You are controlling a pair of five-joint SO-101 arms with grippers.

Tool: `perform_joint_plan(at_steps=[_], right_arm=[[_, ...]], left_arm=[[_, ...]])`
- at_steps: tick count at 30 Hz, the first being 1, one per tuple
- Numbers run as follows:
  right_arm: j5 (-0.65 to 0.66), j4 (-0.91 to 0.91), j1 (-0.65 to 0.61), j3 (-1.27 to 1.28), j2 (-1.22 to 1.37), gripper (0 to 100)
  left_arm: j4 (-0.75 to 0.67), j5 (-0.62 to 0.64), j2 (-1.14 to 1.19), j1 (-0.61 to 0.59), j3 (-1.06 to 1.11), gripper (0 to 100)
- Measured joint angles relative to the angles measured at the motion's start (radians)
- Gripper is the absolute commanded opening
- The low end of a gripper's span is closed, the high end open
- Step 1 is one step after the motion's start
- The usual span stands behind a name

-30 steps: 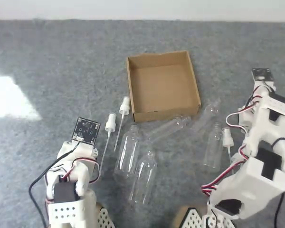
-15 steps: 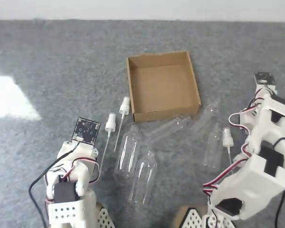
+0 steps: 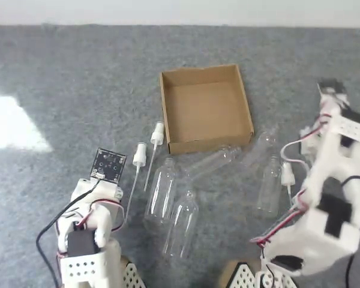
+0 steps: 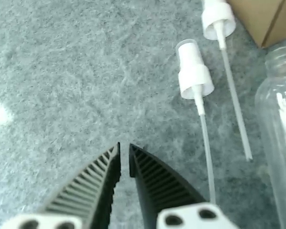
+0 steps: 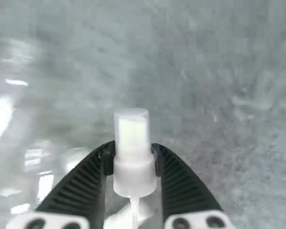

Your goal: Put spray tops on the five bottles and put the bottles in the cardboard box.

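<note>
Five clear bottles (image 3: 162,189) lie on the grey surface (image 3: 78,72) in the high view, all on the arms' side of the open cardboard box (image 3: 207,108). Two are side by side in front of it, one lies slanted (image 3: 213,161) by its front corner, and two are nearer the right arm (image 3: 333,180). Two loose spray tops (image 3: 139,155) lie between the box and the left arm (image 3: 87,240). A third spray top (image 3: 287,174) lies just beside the bottle closest to the right arm.

From the left wrist view, the left gripper (image 4: 124,147) hangs over bare surface with its jaws almost together, a thin slit between them and nothing in them. The two loose tops lie ahead of it, beside a bottle and the box corner.

From the right wrist view, the right gripper (image 5: 131,149) is clamped around the collar of a held spray top (image 5: 131,133), its tube running back between the jaws.
</note>
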Motion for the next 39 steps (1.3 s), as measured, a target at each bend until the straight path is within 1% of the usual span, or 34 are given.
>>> perform_joint_plan(at_steps=[4,9,15,18,21,25,34,39], right_arm=[[-0.066,0.117,-0.141,-0.046,-0.172,0.9],[-0.129,0.253,-0.362,-0.095,-0.347,0.9],[-0.157,0.341,-0.612,-0.170,-0.376,0.9],[-0.163,0.345,-0.710,-0.201,-0.373,0.9],[-0.212,0.345,-0.802,-0.247,-0.313,0.9],[-0.276,0.345,-0.884,-0.334,-0.192,0.9],[-0.436,0.345,-1.005,-0.634,0.109,0.9],[-0.532,0.345,-1.034,-0.743,0.218,1.0]], left_arm=[[0.000,-0.120,0.000,-0.098,0.000,3],[0.000,-0.150,0.000,-0.212,0.000,3],[0.000,-0.150,0.000,-0.233,0.000,3],[0.000,-0.150,0.000,-0.229,0.000,3],[0.000,-0.150,0.000,-0.229,0.000,3],[0.000,-0.150,0.000,-0.229,0.000,3],[0.000,-0.150,0.000,-0.229,0.000,3],[0.000,-0.150,0.000,-0.229,0.000,3]])
